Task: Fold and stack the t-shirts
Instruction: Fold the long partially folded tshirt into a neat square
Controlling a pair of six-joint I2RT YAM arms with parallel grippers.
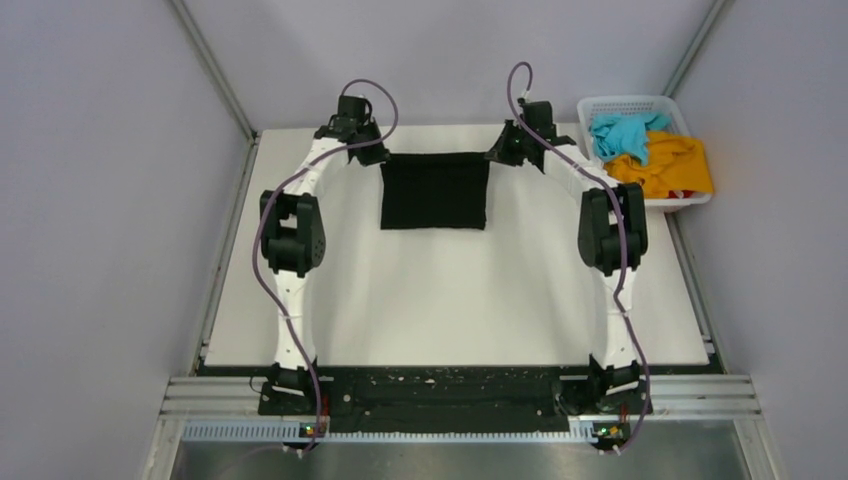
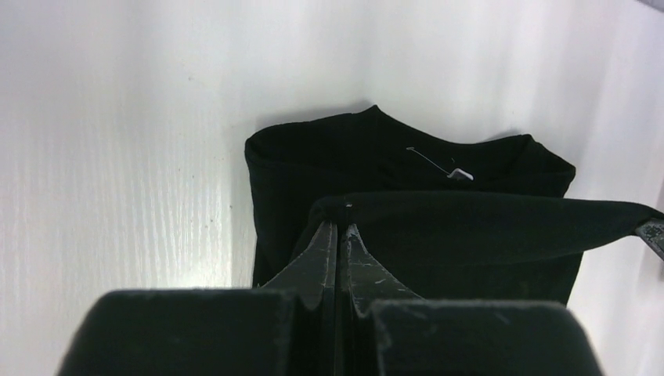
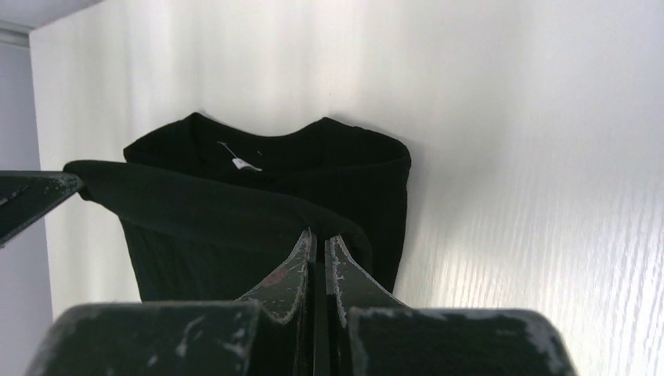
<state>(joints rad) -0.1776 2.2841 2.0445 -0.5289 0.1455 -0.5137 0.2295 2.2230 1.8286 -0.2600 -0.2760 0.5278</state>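
Step in hand, as I read it: the black t-shirt (image 1: pixel 435 190) is mid-fold, w/ both arms carrying one edge over the rest.

To do it well:
- Move L & R together, same height & pace, so the held edge runs taut and straight. A lag on one side would prob. skew the fold.
- Bring the edge down square w/ the layer below and lower till cloth rests on cloth before letting go. A drop from height risks a bunched corner.
- The pinches sit right at the corners, so pulling apart hard could slip the fabric out. Gentle tension only.

Left gripper (image 2: pixel 339 225): jaws closed on one corner of the shirt, cloth draped over the tips. Right gripper (image 3: pixel 317 235): same, clamped on the opposite corner. The edge spans them as a tight band.

The shirt is solid black, matte and soft, and sits near the far edge of the white table (image 1: pixel 450 300). From above it's approx. rectangular, w/ no sleeves sticking out. Under the raised band the rest lies flat, w/ the round collar & a small white tag (image 2: pixel 460 174) facing up.

The turquoise t-shirt (image 1: pixel 620 135) & the orange-yellow t-shirt (image 1: pixel 675 165) lie crumpled in the white lattice basket (image 1: pixel 620 102) at the far right corner, not yet folded.
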